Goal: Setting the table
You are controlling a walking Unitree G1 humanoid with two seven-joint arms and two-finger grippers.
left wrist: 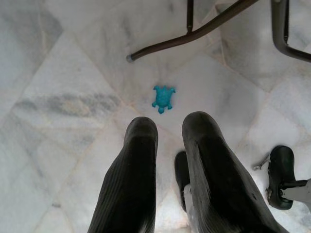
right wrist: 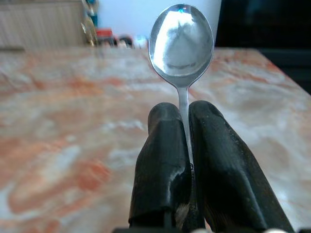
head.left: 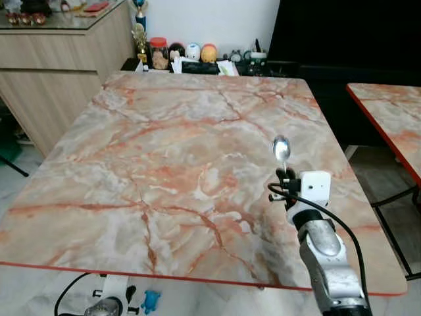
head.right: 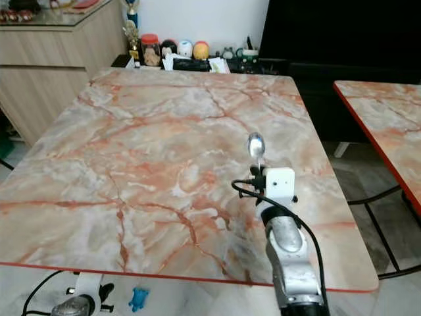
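A metal spoon [right wrist: 181,39] stands bowl-up in my right gripper [right wrist: 183,109], which is shut on its handle. In the head views the spoon [head.left: 281,149] and the right gripper [head.left: 285,176] hover over the right part of a marble table [head.left: 171,145] with orange veins and a red edge. The tabletop around them is bare. My left gripper [left wrist: 170,124] hangs below the table's near left edge, pointing at the floor, its fingers slightly apart with nothing between them.
A second marble table [head.left: 388,118] stands close on the right across a narrow gap. A wooden cabinet [head.left: 59,72] is at the far left, with jars and toys [head.left: 191,56] beyond the far edge. A blue turtle toy [left wrist: 163,98] and metal legs [left wrist: 194,34] are on the tiled floor.
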